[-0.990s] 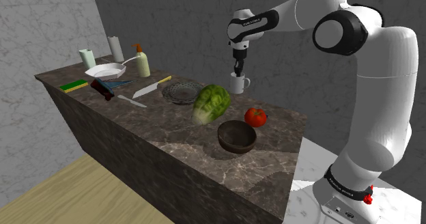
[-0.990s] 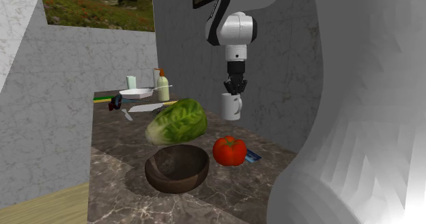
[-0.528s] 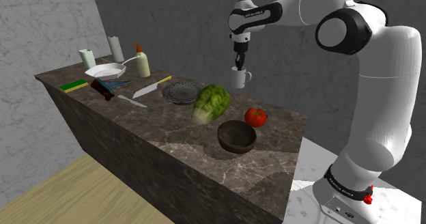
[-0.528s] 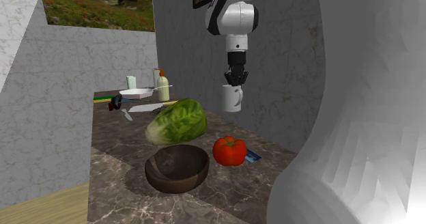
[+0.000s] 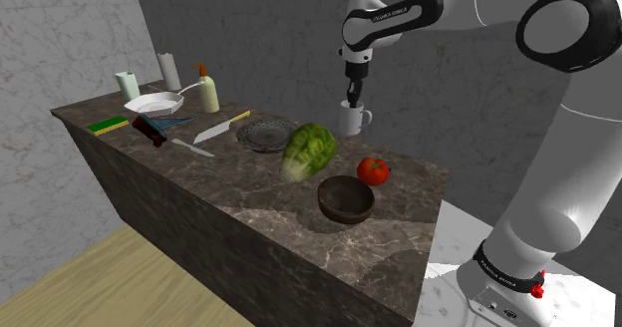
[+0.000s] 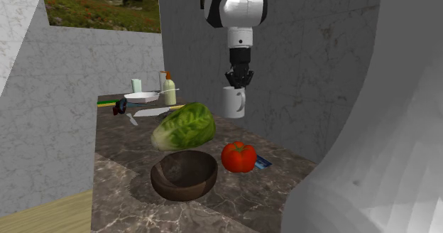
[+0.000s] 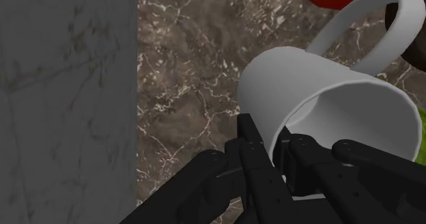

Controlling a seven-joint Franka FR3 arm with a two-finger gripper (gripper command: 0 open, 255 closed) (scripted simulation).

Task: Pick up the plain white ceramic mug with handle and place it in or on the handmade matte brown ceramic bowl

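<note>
The white mug [image 5: 352, 121] hangs in the air above the back of the dark marble counter [image 5: 259, 210], its handle toward the shoulder view's right. My black gripper [image 5: 349, 102] comes down onto its rim and is shut on the mug's wall. In the second exterior view the mug [image 6: 233, 102] floats under the gripper [image 6: 238, 84], behind the lettuce. The wrist view has one finger outside and one inside the mug [image 7: 328, 117], the gripper [image 7: 278, 162] clasping the rim. The brown bowl [image 5: 346, 197] sits near the counter's front, below the mug; it lies lower left in the second exterior view [image 6: 184, 175].
A green lettuce [image 5: 308, 150] and a red tomato [image 5: 373, 169] lie between mug and bowl. A round plate [image 5: 265, 133], a knife [image 5: 220, 128], a white pan [image 5: 155, 104], a bottle [image 5: 208, 93] and cups stand further along. A grey wall [image 5: 269, 36] rises close behind.
The gripper has lifted the mug off the counter and carried it upward, and the arm has risen with it. The bowl and the other things stay put.
</note>
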